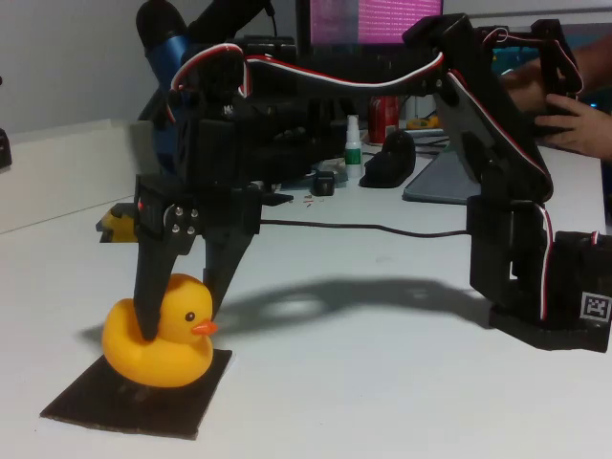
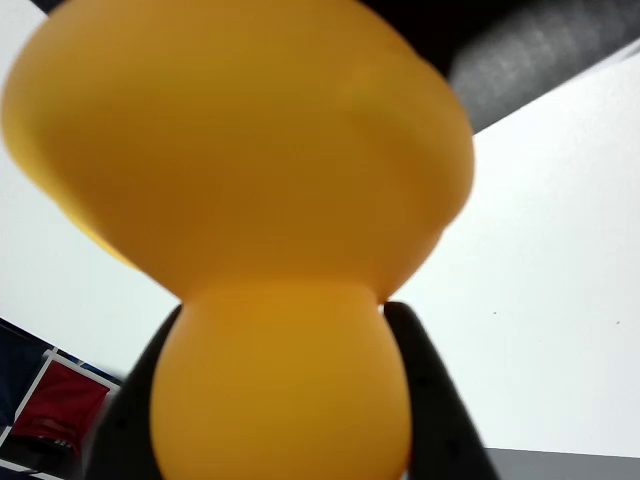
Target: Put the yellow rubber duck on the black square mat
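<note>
- The duck (image 1: 161,335) sits upright on the mat (image 1: 134,400), its base resting on the sheet towards the mat's far side; the near strip of the mat is bare.
- Its beak points to the right in the fixed view, so its long axis, tail to beak, runs left to right there, roughly along the mat's front edge. The head stands over the beak end of the body.
- In the wrist view the duck (image 2: 260,200) fills the frame, the head nearest the camera and the body beyond it.
- The gripper (image 1: 182,306) comes down from above the duck, its fingers (image 1: 150,287) pinching the head, one on each side, as the wrist view shows.
- Judged from this, the carry is done and the step in hand is the release: the duck looks already set down on the mat.
- The next move calls for spreading the fingers with no sideways drag, then lifting straight up clear of the head, so the light duck neither tips nor slides off the mat.
</note>
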